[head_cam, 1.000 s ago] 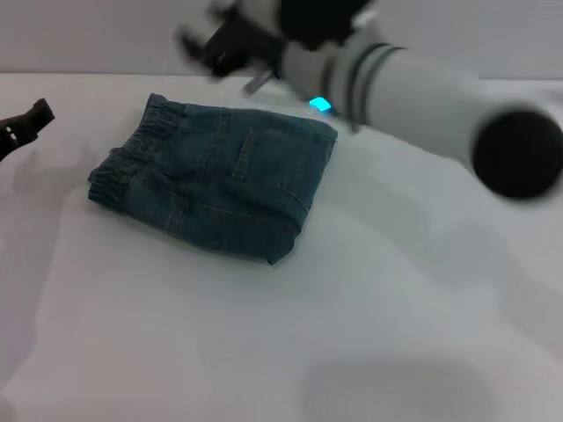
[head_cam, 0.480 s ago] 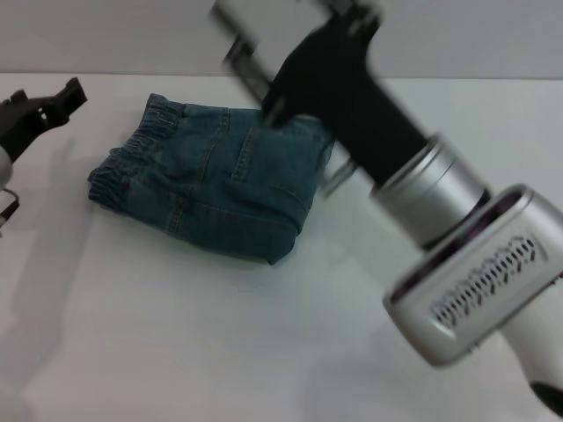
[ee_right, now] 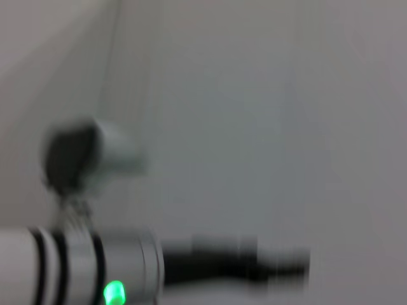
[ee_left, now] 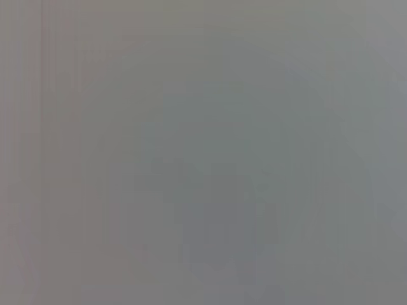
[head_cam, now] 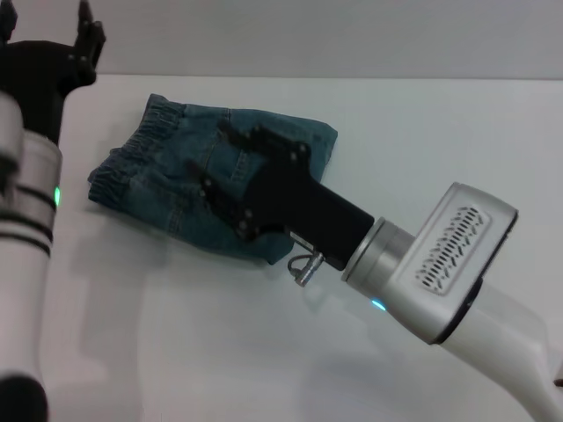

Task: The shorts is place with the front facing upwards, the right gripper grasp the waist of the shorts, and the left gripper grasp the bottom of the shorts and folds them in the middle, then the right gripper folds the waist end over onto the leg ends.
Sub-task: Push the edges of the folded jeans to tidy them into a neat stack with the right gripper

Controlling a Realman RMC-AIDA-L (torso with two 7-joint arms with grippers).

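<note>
We judge the folding done: the shorts (head_cam: 211,189) lie on the white table (head_cam: 176,352) as a compact folded bundle, left of centre, with the waist (head_cam: 132,163) at its left edge and a stitched pocket on top. Only pulling the arms clear looks left. The denim is mid-blue and stiff enough to hold a thick, squared fold, the waist ruched and darker, the seams raised.

The right gripper (head_cam: 230,171) hangs over the bundle's right half, its black fingers spread apart and holding nothing. The left gripper (head_cam: 48,31) is raised at the table's far left, well apart from the cloth, prongs parted and empty.
</note>
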